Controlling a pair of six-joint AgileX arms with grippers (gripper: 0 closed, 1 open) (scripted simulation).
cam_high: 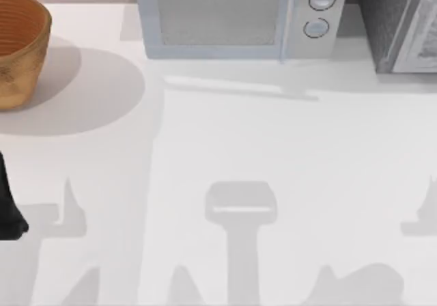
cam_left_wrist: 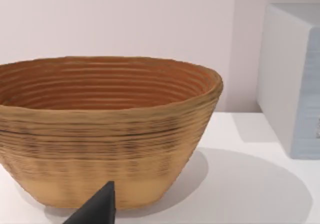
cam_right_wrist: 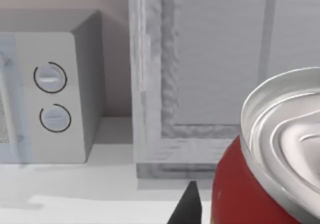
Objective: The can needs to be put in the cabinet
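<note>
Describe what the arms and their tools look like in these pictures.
Little of either arm is visible. The left arm is a dark, nearly black matte shape at the top view's left edge. A black, pointed, wedge-shaped fingertip shows in the left wrist view, and a similar slim black fingertip in the right wrist view. No cables or markings are visible.

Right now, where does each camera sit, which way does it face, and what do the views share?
Top view: above the table, looking down on basket, microwave, cabinet; left arm at left edge.
Left wrist view: faces the basket; a dark left tool fingertip shows.
Right wrist view: faces the cabinet door; can close, a right tool fingertip beside it.
All three show the microwave.
</note>
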